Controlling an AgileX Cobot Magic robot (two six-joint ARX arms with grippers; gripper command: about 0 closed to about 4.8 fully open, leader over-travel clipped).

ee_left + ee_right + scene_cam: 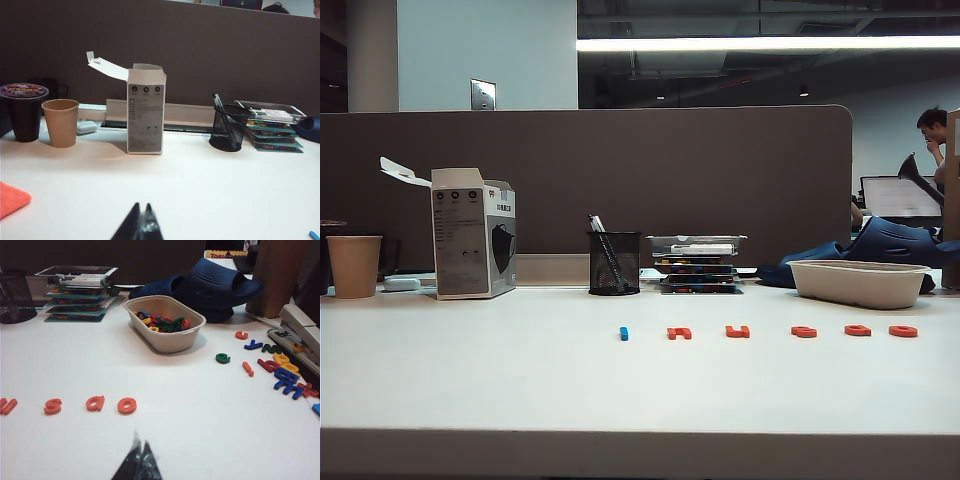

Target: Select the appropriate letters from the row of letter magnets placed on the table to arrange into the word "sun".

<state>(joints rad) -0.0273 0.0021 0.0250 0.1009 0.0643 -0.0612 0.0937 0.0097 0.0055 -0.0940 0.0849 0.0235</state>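
Both grippers, left gripper (141, 225) and right gripper (138, 460), pinched closed and empty above the table (470, 380); best opening over the orange "s" (52, 406) first.

Smooth white table (470, 380); matt plastic letter magnets (770, 331); black wire-mesh pen cup (614, 264).

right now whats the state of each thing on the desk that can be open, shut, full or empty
left hand: shut, empty, well above the white table
right hand: shut, empty, near the orange-red letter magnets
white cardboard box: upright, top flap open
brown paper cup: upright, no lid, contents hidden
dark lidded cup: sealed
black mesh pen holder: holds a pen
beige oval tray: holds mixed-colour letters
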